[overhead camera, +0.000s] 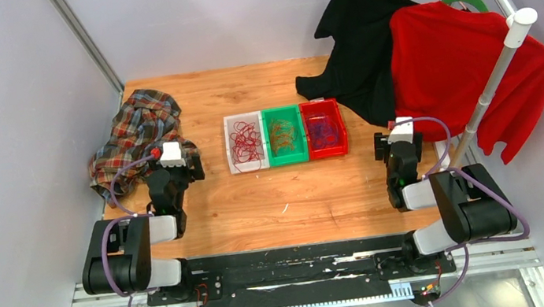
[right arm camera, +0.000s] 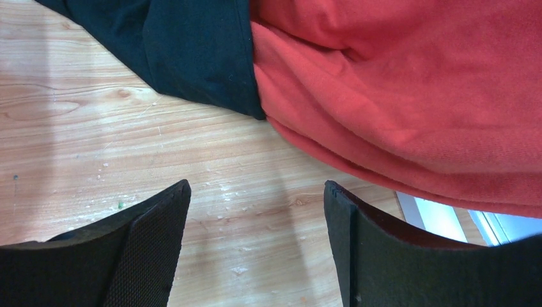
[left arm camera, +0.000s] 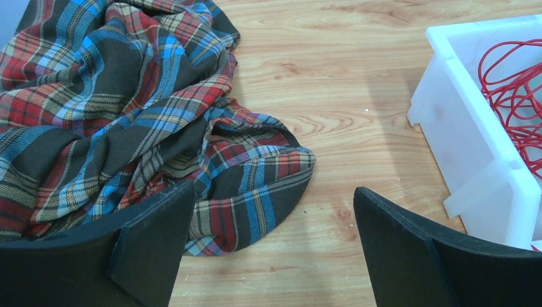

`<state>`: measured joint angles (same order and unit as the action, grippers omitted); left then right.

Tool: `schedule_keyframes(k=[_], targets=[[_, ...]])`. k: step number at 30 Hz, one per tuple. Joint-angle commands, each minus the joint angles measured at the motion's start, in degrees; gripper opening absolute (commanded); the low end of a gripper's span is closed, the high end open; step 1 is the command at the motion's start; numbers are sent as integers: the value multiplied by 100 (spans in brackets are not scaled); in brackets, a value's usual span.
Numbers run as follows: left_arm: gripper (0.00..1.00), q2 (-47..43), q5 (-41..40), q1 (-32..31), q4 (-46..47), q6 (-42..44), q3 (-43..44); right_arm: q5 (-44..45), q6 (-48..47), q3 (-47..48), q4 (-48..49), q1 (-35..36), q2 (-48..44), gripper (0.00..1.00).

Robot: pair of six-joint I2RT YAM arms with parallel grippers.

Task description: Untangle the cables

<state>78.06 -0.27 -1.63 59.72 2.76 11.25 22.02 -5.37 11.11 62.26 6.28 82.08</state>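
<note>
The cables lie sorted in three small bins at the table's middle: red strands [overhead camera: 245,143] in the white bin [overhead camera: 230,145], orange strands [overhead camera: 282,135] in the green bin [overhead camera: 288,159], dark purple-blue strands [overhead camera: 323,129] in the red bin [overhead camera: 327,152]. The red strands [left arm camera: 514,96] and white bin [left arm camera: 476,147] also show at the right of the left wrist view. My left gripper [overhead camera: 189,163] [left arm camera: 271,211] is open and empty, low over the wood left of the white bin. My right gripper [overhead camera: 384,147] [right arm camera: 255,204] is open and empty, right of the red bin.
A plaid shirt [overhead camera: 135,132] [left arm camera: 128,109] lies crumpled at the table's left, beside my left gripper. A black garment [overhead camera: 361,38] [right arm camera: 185,51] and a red sweater [overhead camera: 464,65] [right arm camera: 409,96] hang from a rack [overhead camera: 496,68] at the right, draping onto the table near my right gripper.
</note>
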Motion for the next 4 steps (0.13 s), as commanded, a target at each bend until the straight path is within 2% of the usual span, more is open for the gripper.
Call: schedule_keyframes(k=[1, 4], targets=[[98, 22, -86, 13, 57, -5, 36, -45, 62, 27, 138, -92, -17, 76], [98, 4, -115, 13, 137, -37, -8, -40, 62, 22, 137, -92, -17, 76]])
